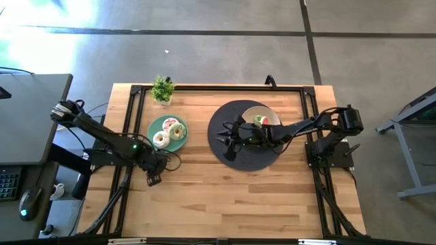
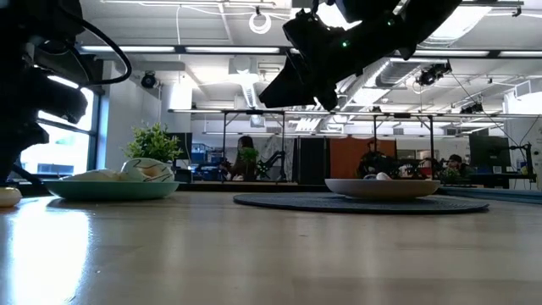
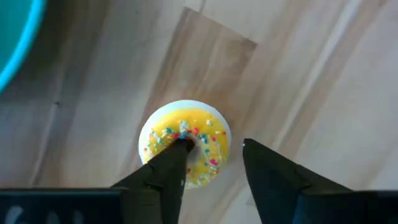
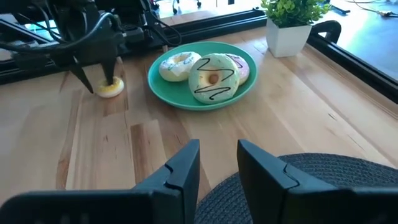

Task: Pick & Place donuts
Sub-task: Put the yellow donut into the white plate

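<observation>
donuts sit in three places. we see our left tool spread open around a yellow donut on the bare surface, one finger through its hole, probably for lifting onto the teal plate. our right tool hovers released above the dark mat.

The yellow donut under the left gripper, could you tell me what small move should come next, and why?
Probably close the left gripper on the yellow donut. One finger already sits in its hole, the other outside its rim, jaws open, and the donut lies on the table beside the teal plate.
</observation>
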